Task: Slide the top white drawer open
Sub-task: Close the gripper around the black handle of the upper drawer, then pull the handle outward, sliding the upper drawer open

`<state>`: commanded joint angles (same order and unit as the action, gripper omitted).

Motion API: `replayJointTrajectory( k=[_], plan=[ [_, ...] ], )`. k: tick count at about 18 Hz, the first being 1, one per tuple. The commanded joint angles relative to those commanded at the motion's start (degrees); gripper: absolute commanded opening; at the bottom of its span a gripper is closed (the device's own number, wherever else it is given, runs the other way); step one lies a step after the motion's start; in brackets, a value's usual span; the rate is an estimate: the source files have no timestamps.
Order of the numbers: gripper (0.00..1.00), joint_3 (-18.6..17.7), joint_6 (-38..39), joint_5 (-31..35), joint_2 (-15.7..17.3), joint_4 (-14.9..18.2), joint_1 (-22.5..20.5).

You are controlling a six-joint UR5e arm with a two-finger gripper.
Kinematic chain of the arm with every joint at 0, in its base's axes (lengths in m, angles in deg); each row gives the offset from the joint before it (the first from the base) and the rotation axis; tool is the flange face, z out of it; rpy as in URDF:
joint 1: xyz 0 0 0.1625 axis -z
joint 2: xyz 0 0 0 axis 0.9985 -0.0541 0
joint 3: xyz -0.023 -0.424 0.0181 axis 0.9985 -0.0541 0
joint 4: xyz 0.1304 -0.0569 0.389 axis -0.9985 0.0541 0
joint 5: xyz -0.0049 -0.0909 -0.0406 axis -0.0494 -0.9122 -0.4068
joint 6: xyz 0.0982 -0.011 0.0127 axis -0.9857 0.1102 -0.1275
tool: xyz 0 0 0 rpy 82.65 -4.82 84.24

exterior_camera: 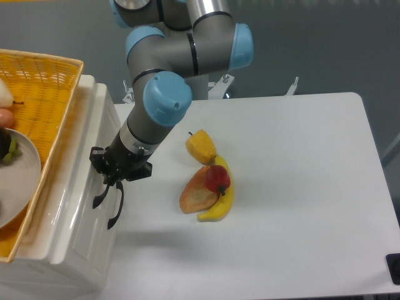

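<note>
White tabletop [294, 187] against a grey wall, with a cream-white cabinet at its left edge. On top sits a yellow basket [44, 87] holding a plate [15, 181]. At the cabinet's front, the top white drawer [78, 206] meets the robot's claw [111, 185] — its black fingers at the drawer's white top edge, though whether they pinch it I cannot tell. Nearby on the table lies a cluster of fruit — a banana [224, 197] among them.
</note>
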<state>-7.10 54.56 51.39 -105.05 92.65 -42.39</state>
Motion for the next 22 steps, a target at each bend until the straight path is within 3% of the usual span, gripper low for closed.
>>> replayJointTrajectory(
  k=[22],
  plan=[
    [0.12, -0.2, -0.9, 0.0, 0.5, 0.3, -4.0]
  ],
)
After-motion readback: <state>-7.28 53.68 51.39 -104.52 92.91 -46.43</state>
